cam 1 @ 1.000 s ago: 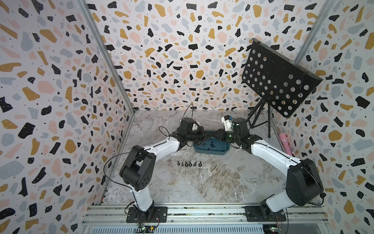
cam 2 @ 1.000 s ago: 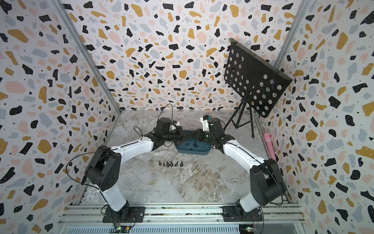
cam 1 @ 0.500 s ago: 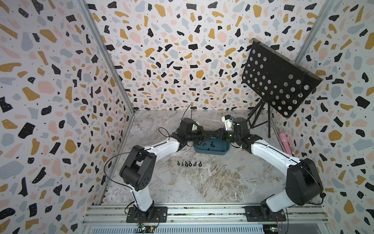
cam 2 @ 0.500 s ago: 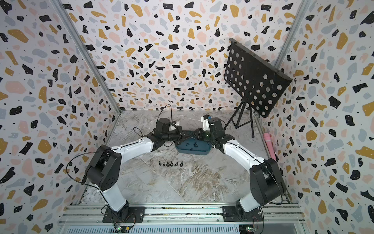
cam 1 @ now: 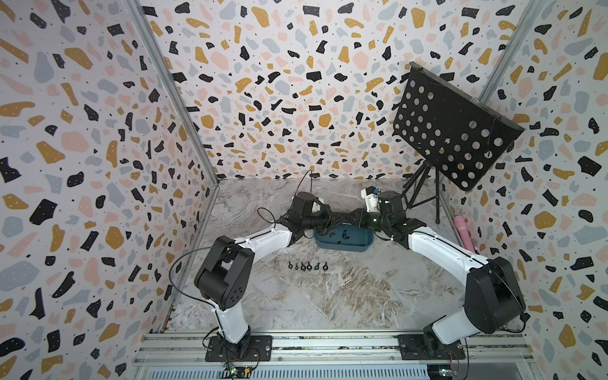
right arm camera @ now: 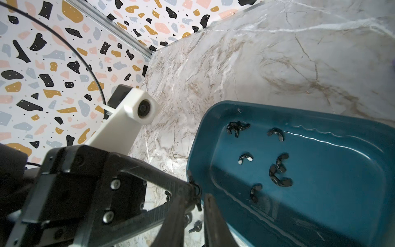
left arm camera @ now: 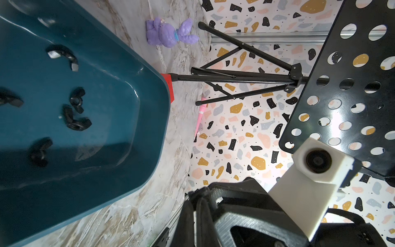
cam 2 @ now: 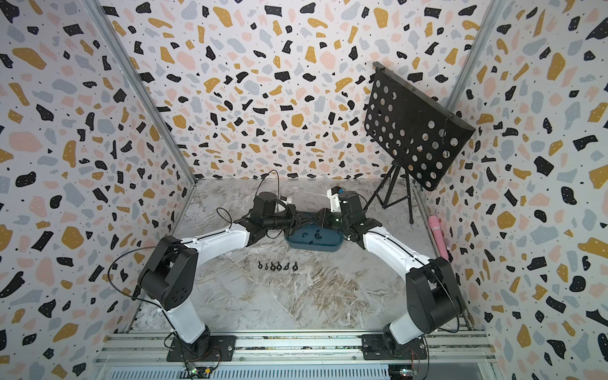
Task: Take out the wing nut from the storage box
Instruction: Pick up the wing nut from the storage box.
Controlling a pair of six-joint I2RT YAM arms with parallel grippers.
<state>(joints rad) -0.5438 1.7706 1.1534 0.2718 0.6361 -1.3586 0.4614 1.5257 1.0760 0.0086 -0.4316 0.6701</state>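
Your left jaws are pinched together and your right jaws stand slightly apart, tips meeting over the 12 o'clock rim of the box [cam 1: 343,247]. Wing nuts [right arm camera: 245,158] lie loose inside. Pick a lone one and drop straight down, avoiding the tangled pair [right arm camera: 279,173].

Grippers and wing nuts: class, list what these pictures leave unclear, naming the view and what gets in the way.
- The left gripper is shut, but whether it pinches anything is unclear: right wrist view, dark tips crowded together.
- The right gripper: open or shut unclear; same view, its fingers run off the picture's edge.
- The storage box: far rim hidden by both grippers in both top views.
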